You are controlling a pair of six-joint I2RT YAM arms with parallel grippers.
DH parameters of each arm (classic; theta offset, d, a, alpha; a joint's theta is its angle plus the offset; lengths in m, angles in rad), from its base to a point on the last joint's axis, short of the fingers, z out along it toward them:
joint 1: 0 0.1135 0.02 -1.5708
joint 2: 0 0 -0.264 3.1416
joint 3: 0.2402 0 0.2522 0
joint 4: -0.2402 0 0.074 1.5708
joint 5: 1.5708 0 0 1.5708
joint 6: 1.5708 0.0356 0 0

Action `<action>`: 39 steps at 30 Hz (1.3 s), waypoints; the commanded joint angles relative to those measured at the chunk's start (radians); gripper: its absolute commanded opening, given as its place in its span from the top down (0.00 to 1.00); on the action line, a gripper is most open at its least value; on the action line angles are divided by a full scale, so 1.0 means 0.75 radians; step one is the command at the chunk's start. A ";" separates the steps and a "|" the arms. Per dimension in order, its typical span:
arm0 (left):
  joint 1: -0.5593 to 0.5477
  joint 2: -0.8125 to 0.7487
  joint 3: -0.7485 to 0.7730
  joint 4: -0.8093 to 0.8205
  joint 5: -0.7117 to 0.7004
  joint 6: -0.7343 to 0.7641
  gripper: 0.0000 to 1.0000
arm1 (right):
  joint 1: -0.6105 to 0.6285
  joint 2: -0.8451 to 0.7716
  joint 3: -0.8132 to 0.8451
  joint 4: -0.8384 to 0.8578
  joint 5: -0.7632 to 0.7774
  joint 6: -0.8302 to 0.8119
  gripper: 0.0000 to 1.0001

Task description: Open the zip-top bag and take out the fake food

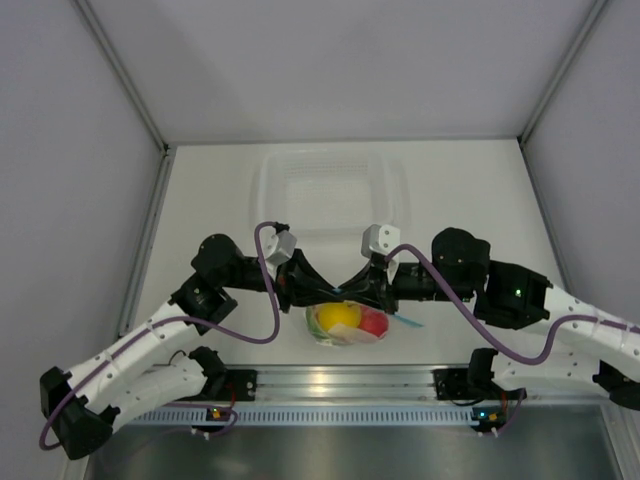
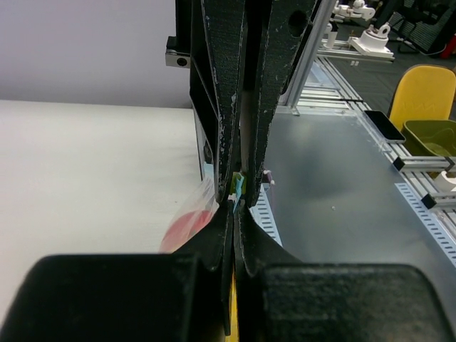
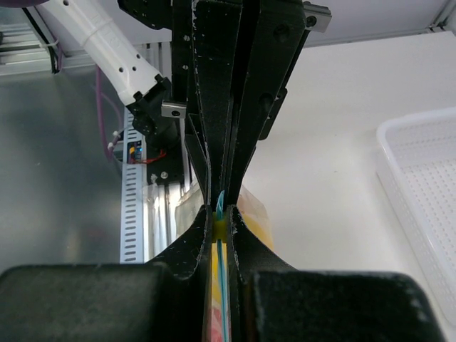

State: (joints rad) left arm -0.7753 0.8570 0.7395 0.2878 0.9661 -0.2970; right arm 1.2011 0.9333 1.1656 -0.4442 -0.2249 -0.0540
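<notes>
The zip-top bag [image 1: 345, 328] sits in the lower middle of the top view, hanging above the bench [image 1: 480, 200] just ahead of the arm bases, its upper edge lifted to where my two claws meet. The left claw [image 1: 322, 295] and right claw [image 1: 352, 293] come in from either side, tips almost touching, both pressed together on that edge. Through the plastic I can see the fake food [image 1: 350, 322]: a yellow fruit [image 1: 340, 316] and, just right of it, a red fruit [image 1: 374, 322]; a third piece I cannot make out. The clear tray [image 1: 270, 180] lies well apart, higher in the frame.

In the left wrist view, my own fingers [image 2: 214, 242] rise from the bottom edge with no gap between them, and the right claw's fingers drop from the top to meet them at centre frame. A scrap of the teal zip strip [image 2: 239, 184] shows at the junction; a red blur sits lower left.

In the right wrist view, the fingers are closed on the zip strip, a thin teal line running between them in the lower centre, with yellow beside it. The tray rim is at right.

My read: both grips are set, one on each side of the mouth, but the bag looks unopened and nothing is out. Pulling the seal apart and taking out every piece is left to do
</notes>
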 commanded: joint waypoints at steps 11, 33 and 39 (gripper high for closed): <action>0.003 -0.085 0.035 0.076 -0.227 0.009 1.00 | -0.004 -0.168 -0.104 0.009 0.060 -0.026 1.00; 0.005 -0.194 -0.068 -0.012 -1.345 -0.064 1.00 | -0.006 -0.553 -0.204 -0.406 0.373 0.166 1.00; 0.005 -0.173 -0.062 -0.007 -1.294 -0.085 1.00 | -0.008 -0.584 -0.231 -0.414 0.349 0.182 1.00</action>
State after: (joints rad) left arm -0.7952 0.7284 0.6880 0.2390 0.1143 -0.3706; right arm 1.1969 0.5243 1.0012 -0.6632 0.0601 0.0544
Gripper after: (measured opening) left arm 0.013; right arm 0.039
